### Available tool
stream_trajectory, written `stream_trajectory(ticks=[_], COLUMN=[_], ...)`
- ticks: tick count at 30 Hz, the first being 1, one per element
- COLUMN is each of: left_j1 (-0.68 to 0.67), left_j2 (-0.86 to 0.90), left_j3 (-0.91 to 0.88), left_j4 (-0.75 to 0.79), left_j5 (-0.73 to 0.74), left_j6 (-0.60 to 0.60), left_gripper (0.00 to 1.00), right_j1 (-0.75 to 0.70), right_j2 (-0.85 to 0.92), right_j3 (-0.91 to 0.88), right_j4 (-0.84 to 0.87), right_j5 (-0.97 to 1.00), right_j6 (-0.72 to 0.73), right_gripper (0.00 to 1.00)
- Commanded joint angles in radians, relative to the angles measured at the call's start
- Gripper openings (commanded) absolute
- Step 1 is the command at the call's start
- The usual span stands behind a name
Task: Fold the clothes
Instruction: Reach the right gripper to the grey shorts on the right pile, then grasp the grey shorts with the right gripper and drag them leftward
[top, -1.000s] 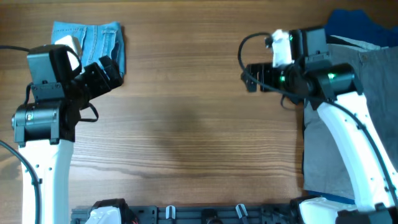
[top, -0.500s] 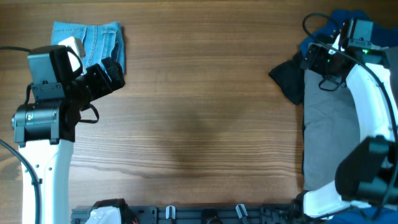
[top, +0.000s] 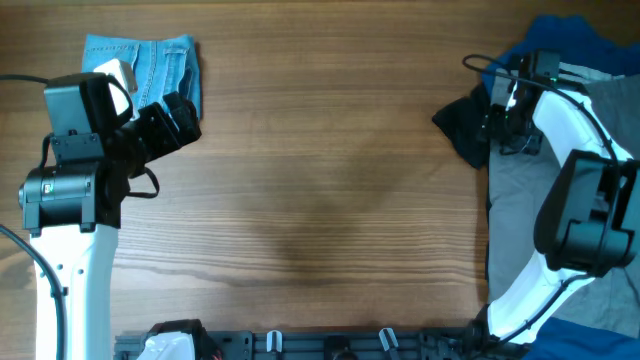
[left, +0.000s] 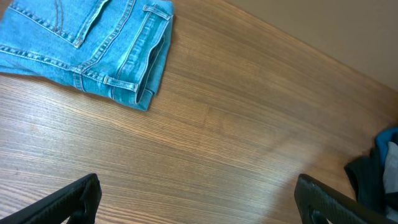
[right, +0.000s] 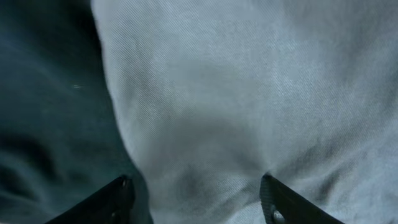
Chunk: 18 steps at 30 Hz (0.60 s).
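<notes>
Mid-grey woven shorts, 3 o'clock on wooden bench: right edge cut off, part under right arm. Right pincer agape, empty, newly lowered over them. Left pincer agape, empty.

The wooden table is filling the view, brown grain running side to side, soft light spreading evenly, a faint darker patch sitting mid-table. A black rail is lining the table's near edge; beyond its far edge, a beige surface is showing.
</notes>
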<state>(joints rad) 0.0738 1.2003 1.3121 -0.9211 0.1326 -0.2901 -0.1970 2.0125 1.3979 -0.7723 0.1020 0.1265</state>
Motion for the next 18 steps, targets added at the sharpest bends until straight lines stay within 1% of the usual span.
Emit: stream_trajectory(ticks=[1,3,5,7,9,11,14,15,16,18], left_j1=[-0.005,-0.005,-0.005,-0.005,-0.005,-0.005,-0.005,-0.004,-0.004,-0.004], left_j2=[0.001,0.001,0.001,0.001,0.001,0.001,0.000,0.000,-0.002,-0.011], left_j3=[0.023,0.023,0.023,0.023,0.023,0.023,0.023,0.023,0.023,0.024], left_j4=[0.000,0.000,-0.001,-0.001,-0.001,-0.001,-0.001,0.001,0.004,0.011], left_j5=[0.016,0.016,0.016,0.016,0.016,0.016,0.014,-0.001,-0.030,-0.090], left_j6=[0.020,0.020,0.020,0.020,0.020,0.020,0.022,0.033,0.053,0.054], left_gripper=[1.00,1.00,1.00,1.00,1.00,1.00,1.00,1.00,1.00,1.00], right_j1=[0.004,0.000,-0.010,-0.023,-0.036,-0.053,-0.077,-0.089,-0.095,-0.097], right_j2=[0.011,0.011,0.006,-0.003,-0.010,-0.018,-0.040,-0.060,-0.078,-0.110], right_j3=[0.018,0.019,0.026,0.038,0.059,0.095,0.147,0.178,0.210,0.274], right_j4=[0.002,-0.002,-0.011,-0.014,-0.028,-0.057,-0.089,-0.092,-0.100,-0.143], right_j5=[0.110,0.131,0.123,0.083,0.071,0.071,0.042,-0.039,-0.151,-0.321], right_j6=[0.052,0.096,0.145,0.146,0.146,0.146,0.143,0.075,-0.029,-0.182], right_gripper=[0.57,0.41,0.33,0.26,0.09,0.04,0.04,0.04,0.04,0.04])
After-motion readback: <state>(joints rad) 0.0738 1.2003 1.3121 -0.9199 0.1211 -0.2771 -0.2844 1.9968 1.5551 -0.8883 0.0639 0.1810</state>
